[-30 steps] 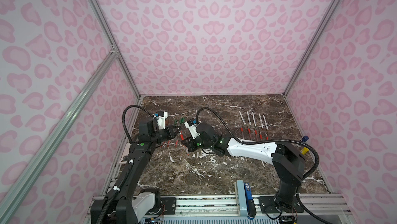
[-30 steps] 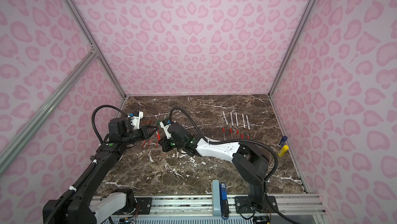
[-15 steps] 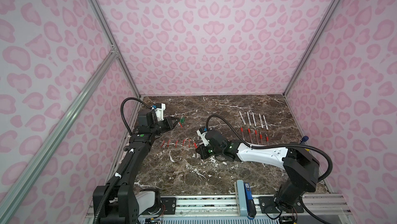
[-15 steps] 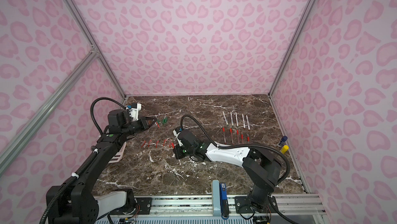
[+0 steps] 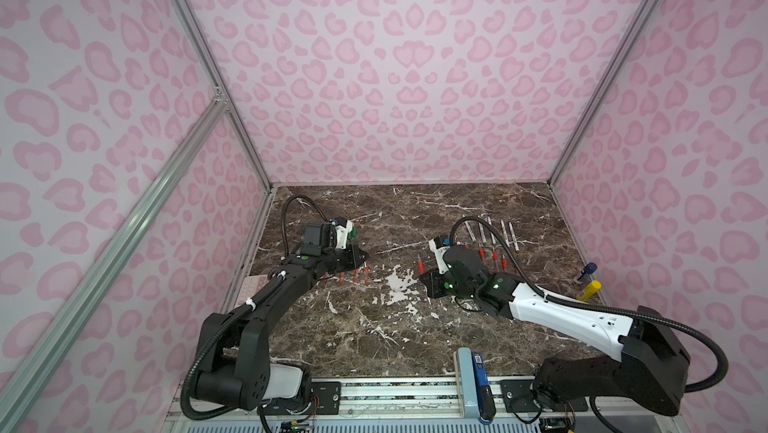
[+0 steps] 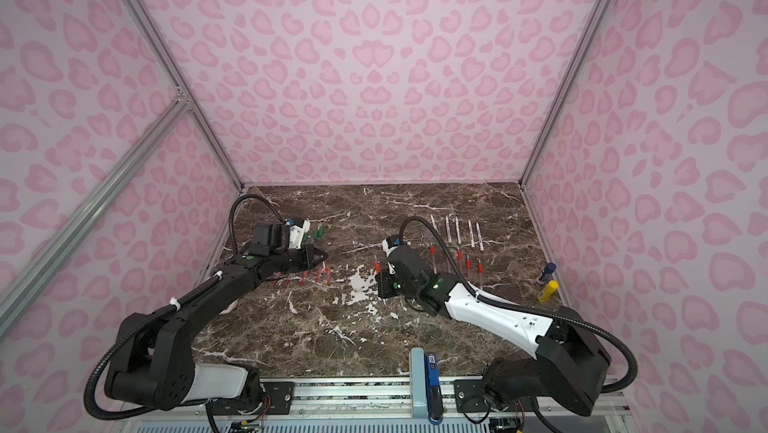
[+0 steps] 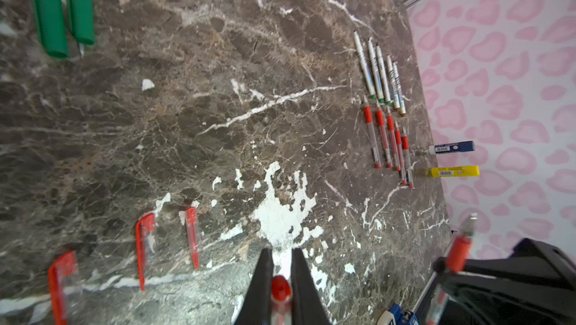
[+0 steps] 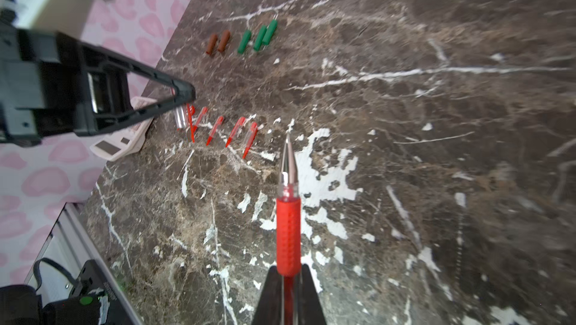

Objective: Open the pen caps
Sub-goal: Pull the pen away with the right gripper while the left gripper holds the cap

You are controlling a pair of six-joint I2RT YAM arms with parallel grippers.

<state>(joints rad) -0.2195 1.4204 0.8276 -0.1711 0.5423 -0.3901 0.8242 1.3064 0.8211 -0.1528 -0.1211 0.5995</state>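
1. My left gripper (image 7: pixel 282 253) is clamped on a red pen cap (image 7: pixel 280 289), near the loose red caps (image 7: pixel 141 245) lying on the marble table (image 7: pixel 249 58).
2. My right gripper (image 8: pixel 288 272) pinches an uncapped red-grip pen (image 8: pixel 288 230), its metal tip bare.
3. The blue-capped tube (image 7: pixel 452 147) and yellow tube (image 7: pixel 452 171) carry barcode labels, but I cannot read the print.

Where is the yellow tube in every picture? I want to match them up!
In a top view: yellow tube at the right edge of the table, just nearer than the blue-capped tube.
In a top view: yellow tube in that same spot.
Left wrist view: yellow tube next to the blue-capped tube, past the rows of pens.
Right wrist view: not in it.
Shared landmark: the big white marble patch, seen in all four.
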